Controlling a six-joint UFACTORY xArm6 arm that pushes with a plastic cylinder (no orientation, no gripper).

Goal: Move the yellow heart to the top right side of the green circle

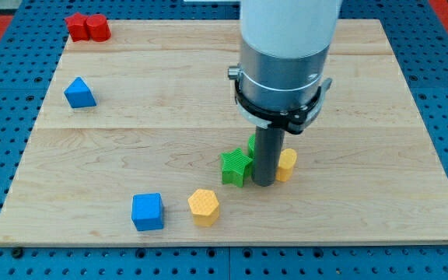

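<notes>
My tip [263, 183] rests on the wooden board [131, 140], right of centre. The yellow heart [287, 164] lies just to the right of the rod, touching or nearly touching it, and is partly hidden by it. A sliver of green [252, 145] shows behind the rod's left side; this is likely the green circle, mostly hidden. A green star [236, 166] sits just left of the tip.
A yellow hexagon [204, 207] and a blue cube [148, 211] lie near the view's bottom. A blue triangular block [79, 92] is at the left. Two red blocks [87, 27] sit at the top left corner. The arm's grey body [286, 47] hangs over the top centre.
</notes>
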